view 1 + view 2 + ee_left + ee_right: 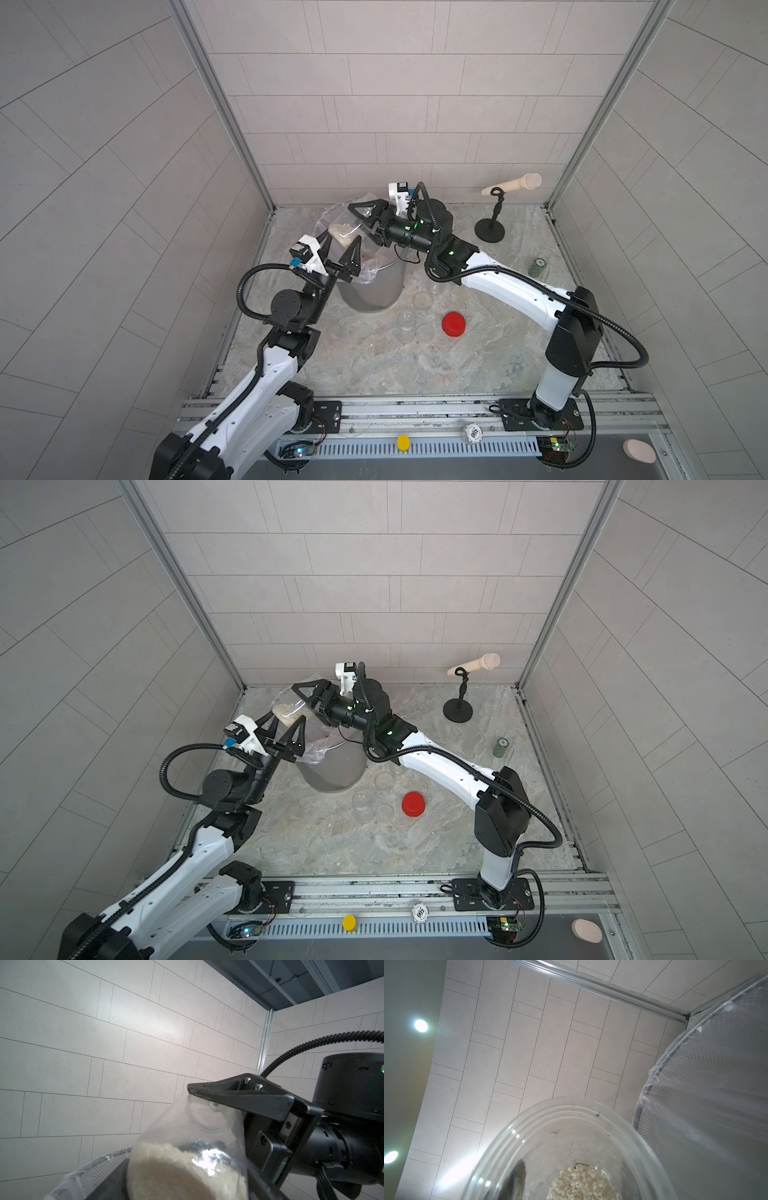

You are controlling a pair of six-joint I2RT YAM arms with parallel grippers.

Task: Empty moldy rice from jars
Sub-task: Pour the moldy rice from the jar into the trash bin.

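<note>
Right claw [356,220] clamped on a small clear cylindrical jar [197,1130], tilted over the plastic-lined metal mesh bin [374,291], presumably so its pale grainy moldy rice [581,1185] spills inside. Left claw [341,246] straddles the rice-filled end; whether it grips cannot be told. No label or writing is legible on the jar.

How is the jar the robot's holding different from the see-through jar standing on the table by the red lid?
The held jar has rice in it; the table jar looks empty. The held jar is tipped above the bin, clamped in the right gripper; the table jar stands upright with nothing gripping it. Both are small and clear.
</note>
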